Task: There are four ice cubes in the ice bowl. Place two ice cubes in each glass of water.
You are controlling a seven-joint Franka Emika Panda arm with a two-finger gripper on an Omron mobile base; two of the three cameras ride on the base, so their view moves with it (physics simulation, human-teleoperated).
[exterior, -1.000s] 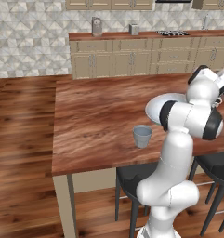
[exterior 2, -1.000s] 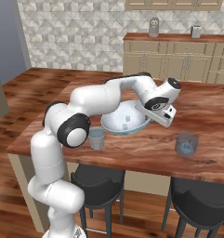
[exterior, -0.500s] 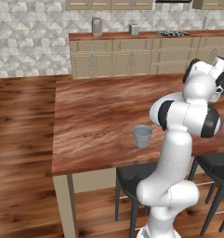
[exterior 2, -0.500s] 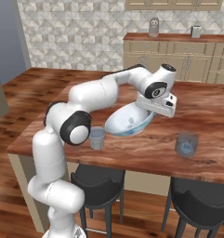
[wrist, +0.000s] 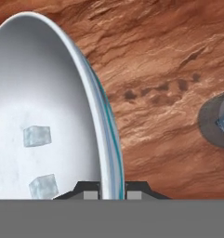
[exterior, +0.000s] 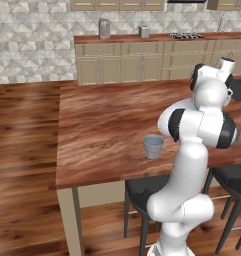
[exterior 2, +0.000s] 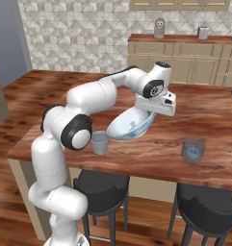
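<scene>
Wooden island counter (exterior 2: 218,120) in kitchen, stools below, cabinets at back. Claw (wrist: 112,189) pinched tight on rim of ice bowl (exterior 2: 129,126), one tip inside, one outside. Bowl is lifted at the claw end and tilted, far edge low near the counter, probably so it can be carried or tipped as a whole instead of picking cubes singly. Two ice cubes (wrist: 37,135) visible inside, just left of claw in hand view, sitting on the bowl wall. One glass (exterior 2: 100,142) beside bowl's low end, well below claw; other glass (exterior 2: 193,149) off to claw's right w/ a pale piece inside, likely ice. Judgement: roughly halfway.
</scene>
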